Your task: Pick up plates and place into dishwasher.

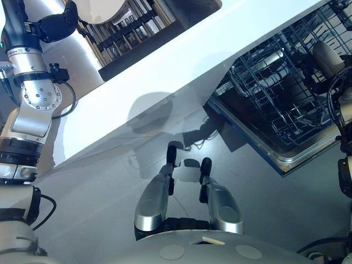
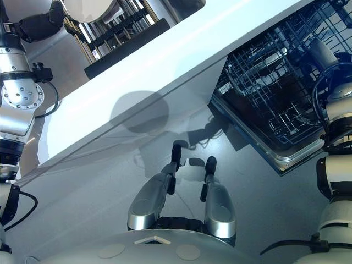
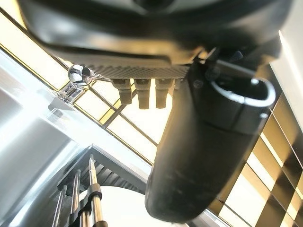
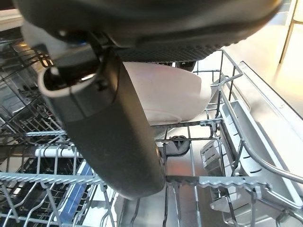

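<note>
A round white ceramic plate [image 4: 165, 97] sits by the right hand's [image 4: 113, 142] dark thumb and opening fingers, over the open dishwasher's wire rack [image 1: 275, 93] at two o'clock. At eleven o'clock, the left hand [image 1: 55, 25] hovers by another white plate [image 1: 99, 8] in a dark drying rack [image 1: 126, 30]; its fingers are spread wide.

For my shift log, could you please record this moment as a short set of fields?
left hand: raised beside a white plate standing in the dish rack; grip unclear
right hand: over the dishwasher rack, against a white dish
dishwasher: open, rack pulled out
counter: white, between dish rack and dishwasher
</note>
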